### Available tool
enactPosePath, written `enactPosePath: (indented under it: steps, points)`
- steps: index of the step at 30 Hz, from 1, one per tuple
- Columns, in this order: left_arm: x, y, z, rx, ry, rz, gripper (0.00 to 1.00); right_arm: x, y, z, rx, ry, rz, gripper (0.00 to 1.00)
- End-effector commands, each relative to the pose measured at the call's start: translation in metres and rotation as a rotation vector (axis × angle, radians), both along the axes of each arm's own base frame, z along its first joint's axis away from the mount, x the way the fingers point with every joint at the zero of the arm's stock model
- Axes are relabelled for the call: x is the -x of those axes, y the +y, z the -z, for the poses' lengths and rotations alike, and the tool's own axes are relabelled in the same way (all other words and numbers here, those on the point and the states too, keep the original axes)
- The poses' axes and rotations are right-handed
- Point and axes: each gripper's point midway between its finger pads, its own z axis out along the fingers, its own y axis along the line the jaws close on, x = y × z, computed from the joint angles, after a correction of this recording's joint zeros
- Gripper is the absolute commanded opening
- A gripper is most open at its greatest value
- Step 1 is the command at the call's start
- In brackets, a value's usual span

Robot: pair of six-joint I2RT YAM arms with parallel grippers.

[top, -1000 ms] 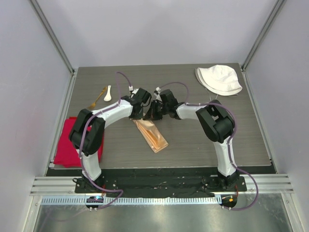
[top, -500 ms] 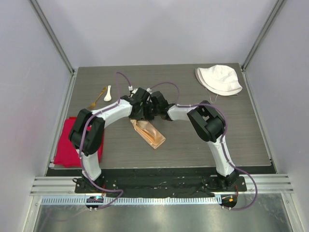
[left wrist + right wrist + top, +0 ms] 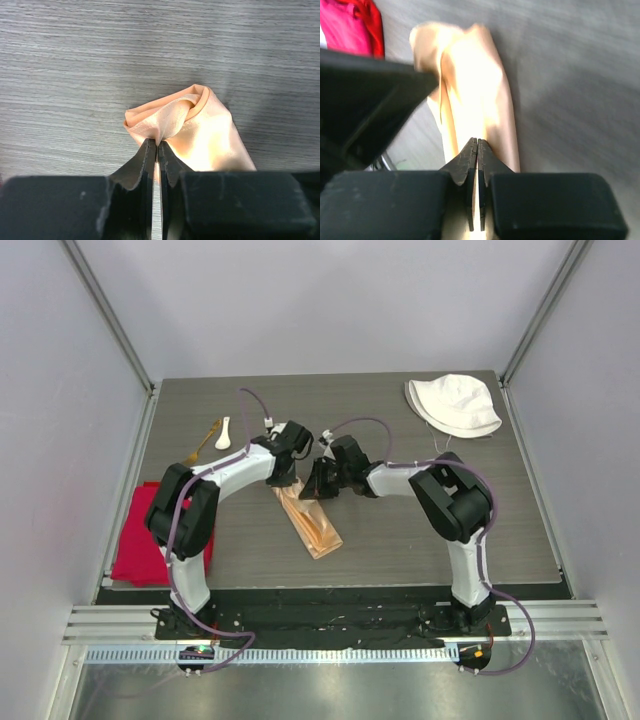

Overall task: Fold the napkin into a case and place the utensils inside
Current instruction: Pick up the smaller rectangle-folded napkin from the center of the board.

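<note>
The napkin (image 3: 312, 524) is a peach-orange cloth folded into a narrow layered strip, lying slantwise in mid-table. My left gripper (image 3: 283, 483) is shut on its bunched far-left end, and the left wrist view shows the fingertips pinching a fold of the cloth (image 3: 200, 131). My right gripper (image 3: 310, 490) is shut at the same end, from the right. In the right wrist view its tips press into the napkin (image 3: 470, 75). The white spoon (image 3: 223, 433) and the gold fork (image 3: 203, 443) lie at the far left, apart from both grippers.
A bright red cloth (image 3: 135, 535) lies at the table's left edge and shows in the right wrist view (image 3: 350, 25). A white fabric hat (image 3: 455, 405) sits at the far right corner. The two arms meet close together over the table's middle.
My right gripper swung left against the left gripper, then drew back to the right. The napkin strip is now narrower and straighter, with its near end a little lower.
</note>
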Motion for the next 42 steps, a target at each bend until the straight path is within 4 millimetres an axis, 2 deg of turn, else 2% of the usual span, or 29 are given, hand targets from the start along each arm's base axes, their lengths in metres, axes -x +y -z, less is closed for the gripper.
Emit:
enactPosePath:
  steps: [1,2,6,11,15,16,18,20,22,25,26,28,29,30,31,32,33,35,36,38,39,40,42]
  points:
    - [-0.007,-0.001,-0.011,0.031,-0.032,-0.02,0.14,0.013,-0.007,-0.038,-0.038,-0.049,-0.041,0.09]
    - [-0.007,-0.002,-0.012,0.04,-0.036,-0.018,0.21,0.015,-0.009,-0.045,-0.045,-0.061,-0.042,0.1]
    - [-0.004,-0.008,-0.034,0.099,-0.079,0.005,0.31,0.031,-0.018,-0.042,-0.048,-0.036,-0.047,0.11]
    - [0.004,-0.026,-0.055,0.187,-0.091,0.041,0.35,0.046,-0.019,-0.03,-0.067,-0.002,-0.045,0.12]
    - [0.014,-0.038,-0.05,0.251,-0.057,0.057,0.33,0.059,-0.012,-0.011,-0.082,0.024,-0.043,0.12]
    - [0.015,-0.04,-0.05,0.26,-0.059,0.061,0.33,0.062,-0.011,-0.001,-0.072,0.042,-0.044,0.12]
    - [0.019,-0.039,-0.045,0.267,-0.048,0.056,0.33,0.064,-0.011,0.007,-0.064,0.039,-0.037,0.12]
    - [0.02,-0.038,-0.048,0.274,-0.056,0.057,0.34,0.064,-0.013,0.011,-0.044,0.018,-0.039,0.12]
    - [0.022,-0.034,-0.051,0.278,-0.06,0.04,0.34,0.065,-0.019,0.012,0.0,0.01,-0.042,0.15]
    - [0.024,-0.02,-0.069,0.313,-0.108,-0.018,0.36,0.06,-0.029,0.003,0.087,-0.059,-0.064,0.25]
    - [0.025,-0.015,-0.086,0.336,-0.153,-0.037,0.37,0.053,-0.027,-0.015,0.093,-0.13,-0.087,0.32]
    - [0.029,0.007,-0.1,0.318,-0.208,-0.113,0.37,0.053,-0.037,-0.019,0.164,-0.149,-0.095,0.42]
    - [0.031,0.014,-0.107,0.313,-0.234,-0.133,0.39,0.053,-0.037,-0.023,0.187,-0.18,-0.115,0.52]
    - [0.037,0.024,-0.128,0.33,-0.283,-0.148,0.39,0.052,-0.041,-0.029,0.245,-0.217,-0.146,0.57]
    - [0.041,0.034,-0.132,0.312,-0.306,-0.172,0.4,0.052,-0.041,-0.03,0.276,-0.238,-0.171,0.61]
    - [0.046,0.039,-0.139,0.322,-0.325,-0.187,0.4,0.05,-0.033,-0.04,0.288,-0.275,-0.2,0.66]
    - [0.054,0.045,-0.155,0.349,-0.366,-0.19,0.4,0.054,-0.036,-0.031,0.344,-0.284,-0.251,0.69]
    - [0.066,0.054,-0.163,0.363,-0.393,-0.202,0.41,0.052,-0.033,-0.033,0.415,-0.323,-0.272,0.74]
    - [0.074,0.06,-0.176,0.388,-0.432,-0.203,0.41,0.057,-0.029,-0.028,0.457,-0.354,-0.314,0.75]
    - [0.083,0.065,-0.182,0.4,-0.444,-0.204,0.41,0.053,-0.023,-0.033,0.527,-0.415,-0.323,0.77]
    - [0.089,0.067,-0.184,0.405,-0.442,-0.201,0.41,0.059,-0.018,-0.024,0.57,-0.429,-0.355,0.78]
    - [0.094,0.069,-0.19,0.42,-0.455,-0.195,0.41,0.05,-0.023,-0.022,0.642,-0.455,-0.33,0.78]
    - [0.101,0.067,-0.193,0.445,-0.45,-0.177,0.41,0.047,-0.021,-0.02,0.712,-0.466,-0.343,0.79]
